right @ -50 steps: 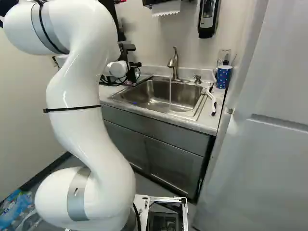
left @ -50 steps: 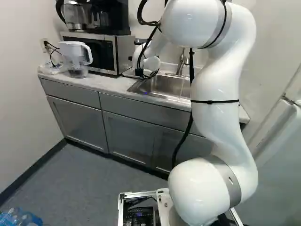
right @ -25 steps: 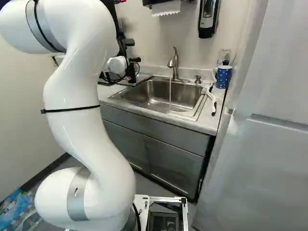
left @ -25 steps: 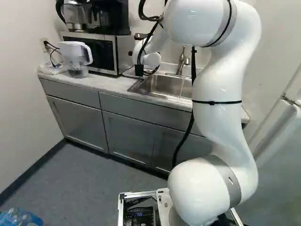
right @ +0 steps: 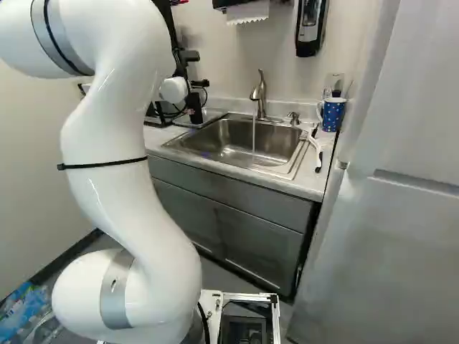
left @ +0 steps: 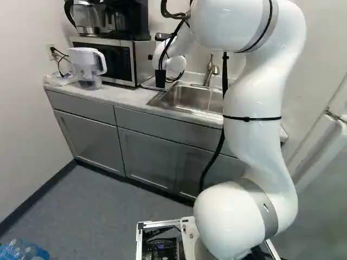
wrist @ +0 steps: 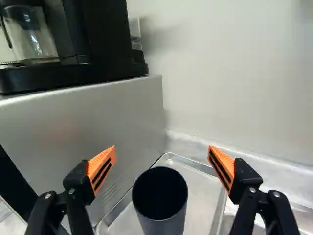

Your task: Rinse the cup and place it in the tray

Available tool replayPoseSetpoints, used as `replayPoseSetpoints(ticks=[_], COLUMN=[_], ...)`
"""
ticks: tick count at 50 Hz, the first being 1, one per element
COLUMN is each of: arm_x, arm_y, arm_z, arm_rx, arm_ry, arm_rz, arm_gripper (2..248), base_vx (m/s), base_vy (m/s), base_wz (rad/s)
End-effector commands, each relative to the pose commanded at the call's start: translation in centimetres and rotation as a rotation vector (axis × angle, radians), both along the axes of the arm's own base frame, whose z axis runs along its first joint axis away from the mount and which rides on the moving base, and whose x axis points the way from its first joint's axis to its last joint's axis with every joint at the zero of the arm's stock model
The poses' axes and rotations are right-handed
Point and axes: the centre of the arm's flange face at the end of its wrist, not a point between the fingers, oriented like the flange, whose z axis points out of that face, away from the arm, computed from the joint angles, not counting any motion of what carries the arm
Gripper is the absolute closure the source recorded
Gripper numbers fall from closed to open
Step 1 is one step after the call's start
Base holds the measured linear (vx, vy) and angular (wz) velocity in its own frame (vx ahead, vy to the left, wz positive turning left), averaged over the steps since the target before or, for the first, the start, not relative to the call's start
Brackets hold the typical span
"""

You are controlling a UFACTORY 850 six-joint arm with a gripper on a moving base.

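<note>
Cup: one, black (wrist: 161, 208), upright in the one metal tray (wrist: 200, 186), mouth up. Claw (right: 199, 69): two fingers, standing apart on either side of the cup, touching neither side. Microwave (left: 108, 60): one, close beside the tray, hemming it in; one coffee maker (left: 127, 20) on top. Pitcher (left: 87, 65): one, on the bench (left: 122, 97). Sink (right: 233, 143): one, with one tap (right: 259, 93) running. Beyond it: one dotted blue mug (right: 334, 115) and one white-handled item (right: 316, 152), probably a brush.
</note>
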Motion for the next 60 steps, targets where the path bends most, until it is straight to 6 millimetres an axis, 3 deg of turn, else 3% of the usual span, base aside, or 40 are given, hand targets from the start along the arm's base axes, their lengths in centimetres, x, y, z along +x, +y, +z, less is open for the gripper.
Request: replayPoseSetpoints(ticks=[60], arm_x=[0.6], arm_y=[-7.7], arm_z=[5.7], arm_rx=[-0.049], arm_ry=[-0.004], arm_rz=[-0.087], arm_gripper=[3], base_vx=[0.0], base_vy=[0.0], base_wz=[0.0])
